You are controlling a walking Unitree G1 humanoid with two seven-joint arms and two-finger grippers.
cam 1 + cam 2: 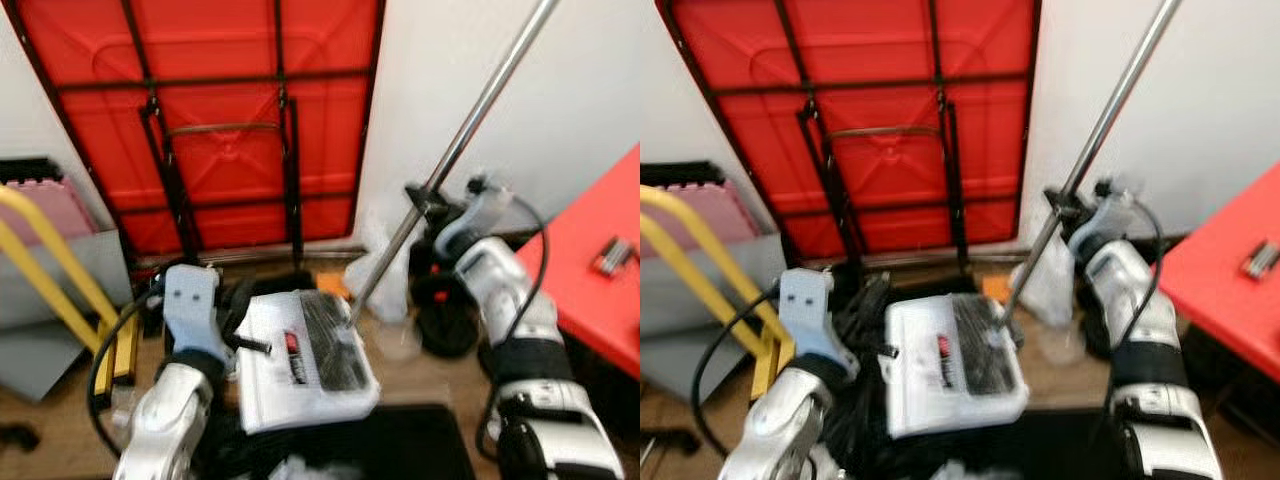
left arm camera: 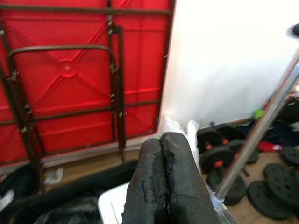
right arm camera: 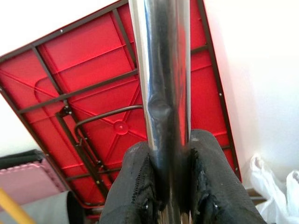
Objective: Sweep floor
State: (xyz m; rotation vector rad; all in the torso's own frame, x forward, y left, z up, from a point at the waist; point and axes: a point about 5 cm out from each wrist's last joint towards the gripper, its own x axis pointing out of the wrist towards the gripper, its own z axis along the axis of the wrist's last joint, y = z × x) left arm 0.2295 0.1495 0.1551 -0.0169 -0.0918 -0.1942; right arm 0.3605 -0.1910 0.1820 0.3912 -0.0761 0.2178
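A floor sweeper stands on the wooden floor just ahead of me, with a white head (image 1: 305,360) and a black brush panel. Its shiny metal pole (image 1: 470,120) slants up to the right. My right gripper (image 1: 425,200) is shut on that pole about halfway up. In the right wrist view its black fingers (image 3: 135,186) clamp both sides of the pole (image 3: 161,70). My left gripper (image 2: 163,182) is shut with nothing in it, its fingers pressed together, and it hovers at the left edge of the sweeper head (image 2: 110,205).
A folded red table (image 1: 210,120) leans on the white wall ahead. Another red table (image 1: 600,270) edges in at the right. A yellow frame (image 1: 60,270) and grey boards stand at the left. Black dumbbell weights (image 2: 219,161) and a white plastic bag (image 1: 390,270) lie by the wall. A black mat (image 1: 410,440) lies nearest me.
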